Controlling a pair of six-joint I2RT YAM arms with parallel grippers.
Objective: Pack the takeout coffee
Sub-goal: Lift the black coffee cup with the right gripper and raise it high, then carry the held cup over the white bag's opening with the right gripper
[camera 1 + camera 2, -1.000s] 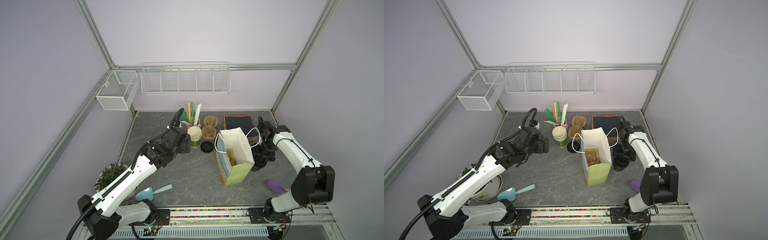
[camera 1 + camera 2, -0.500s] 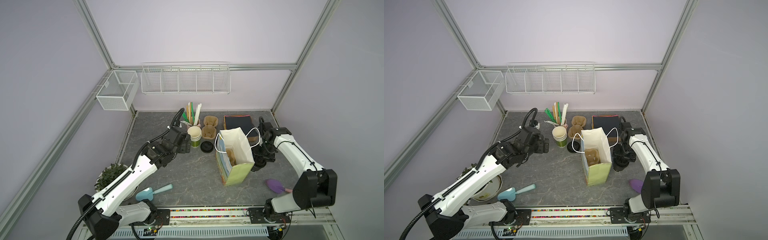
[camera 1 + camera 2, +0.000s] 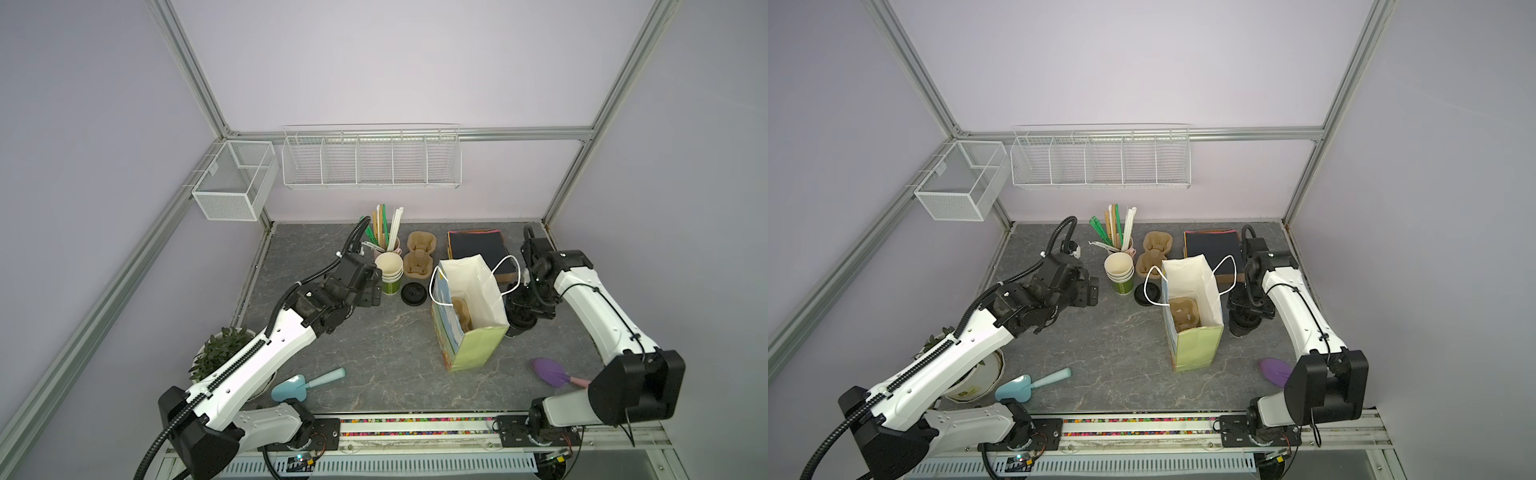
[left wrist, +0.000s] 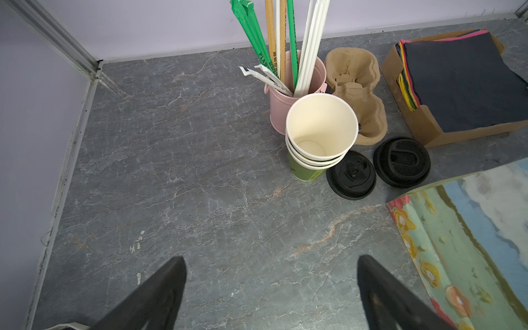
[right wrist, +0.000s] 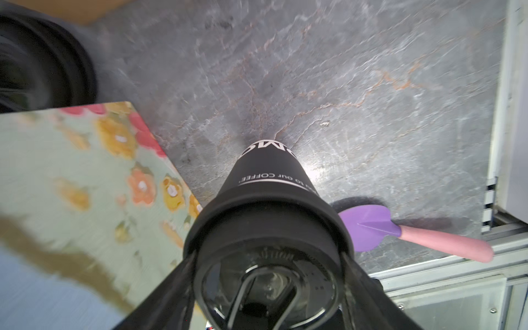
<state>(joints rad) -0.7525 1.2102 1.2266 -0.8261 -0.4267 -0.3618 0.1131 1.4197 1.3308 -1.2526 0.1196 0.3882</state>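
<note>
Barely any change: right gripper (image 5: pixel 268 255) still pinches black lidded paper coffee cup (image 5: pixel 268 177) beside flowered paper bag (image 3: pixel 478 345). Not bagged yet; left gripper (image 4: pixel 271 258) jaws spread, idle.

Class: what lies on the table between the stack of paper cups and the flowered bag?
Two loose black lids lie between the cup stack and the bag; the left wrist view shows both.

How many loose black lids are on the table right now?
2. One lid lies next to the cup stack, the other lid beside it, nearer the cardboard box. More could hide behind the bag.
</note>
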